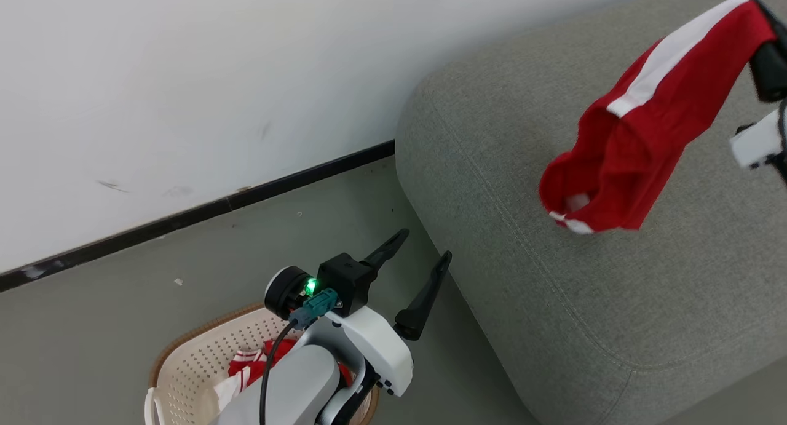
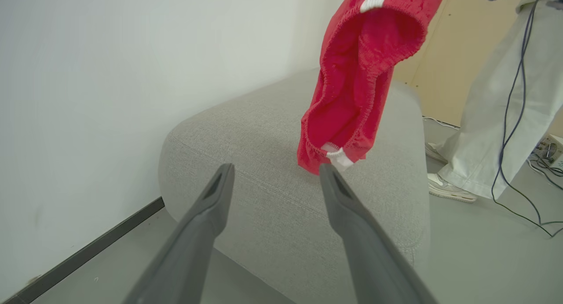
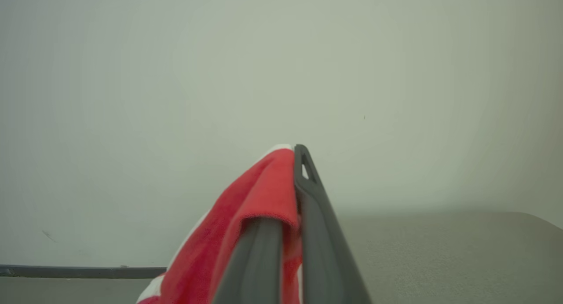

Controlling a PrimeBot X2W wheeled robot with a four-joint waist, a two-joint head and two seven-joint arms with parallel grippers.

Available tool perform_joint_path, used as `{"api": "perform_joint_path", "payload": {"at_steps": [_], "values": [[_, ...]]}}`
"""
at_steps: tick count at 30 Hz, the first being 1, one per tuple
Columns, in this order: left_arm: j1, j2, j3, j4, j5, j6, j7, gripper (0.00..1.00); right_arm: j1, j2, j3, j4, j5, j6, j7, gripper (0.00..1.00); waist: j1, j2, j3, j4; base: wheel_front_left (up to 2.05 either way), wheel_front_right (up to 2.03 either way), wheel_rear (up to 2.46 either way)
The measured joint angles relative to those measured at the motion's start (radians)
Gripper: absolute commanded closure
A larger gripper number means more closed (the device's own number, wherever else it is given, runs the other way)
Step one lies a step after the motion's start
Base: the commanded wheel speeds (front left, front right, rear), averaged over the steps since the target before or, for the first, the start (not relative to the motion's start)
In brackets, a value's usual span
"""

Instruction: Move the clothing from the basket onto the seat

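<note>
Your right gripper [image 3: 292,158] was clamped on the red shorts [image 1: 627,148], which hung over the seat [image 1: 553,302] and were not yet laid down. Your left gripper [image 1: 424,245] stood spread and empty by the basket [image 1: 203,357] at near left. More red-and-white clothing [image 1: 249,363] lay in the basket, so most of the job looked left to do; no writing was readable.

Soft, even light is falling everywhere, leaving faint shadows. The red garment [image 1: 639,148] is smearing slightly in the head view; the wall [image 3: 281,75] is looking hazy and greenish in the right wrist view.
</note>
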Motion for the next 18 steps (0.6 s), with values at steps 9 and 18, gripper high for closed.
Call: {"api": "perform_joint_path", "payload": {"at_steps": [9,18], "values": [[-0.048,0.026,0.017,-0.052,0.034,0.033,0.001,0.00,-0.205,-0.061,-0.123,0.108,0.024,0.000,0.019,1.00,0.0000,0.0000,0.075,0.029,0.00,0.00,0.00],[-0.084,0.033,-0.007,-0.090,0.069,0.033,0.032,0.00,-0.241,-0.108,-0.221,0.253,0.019,0.000,0.017,1.00,-0.0001,0.0000,0.142,0.055,0.00,0.00,0.00]]}}
